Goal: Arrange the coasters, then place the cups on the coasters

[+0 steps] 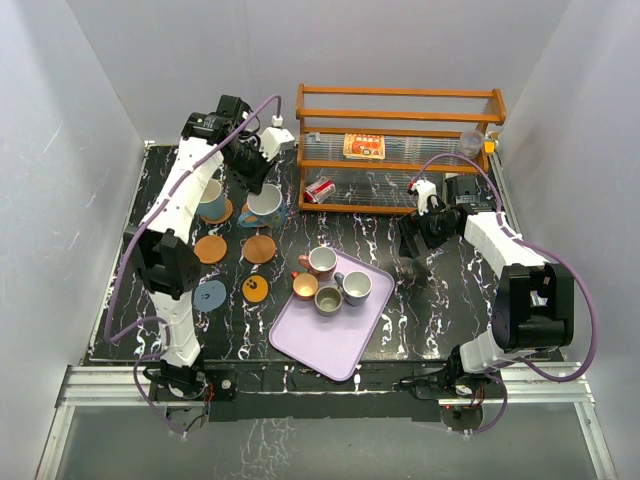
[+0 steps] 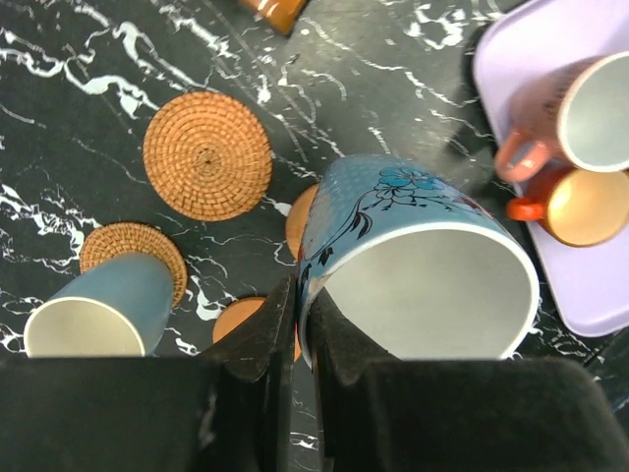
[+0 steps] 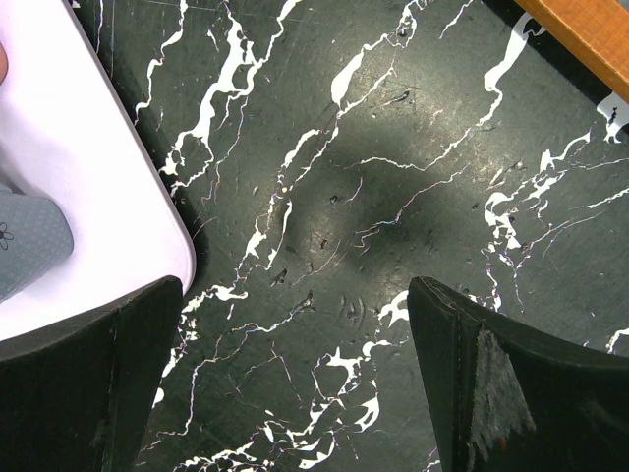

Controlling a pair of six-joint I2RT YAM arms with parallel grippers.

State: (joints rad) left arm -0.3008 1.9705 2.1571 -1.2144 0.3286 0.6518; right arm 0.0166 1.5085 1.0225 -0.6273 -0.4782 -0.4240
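Left tool point(image 2: 300, 329) clamps blue floral cup point(image 2: 393, 226) by its wall; right tool point(image 3: 295, 295) stands apart.

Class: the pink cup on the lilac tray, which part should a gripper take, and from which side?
I'd take the pink cup by its far rim, from above, jaws straddling the wall. It stands upright, mouth open; its far side is free, while other cups crowd its near side.

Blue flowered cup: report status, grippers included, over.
Left gripper shut on rim of blue flowered cup, cup tilted over orange coaster. Right gripper open, empty, beside lilac tray. Four cups on tray. Nothing blocking.
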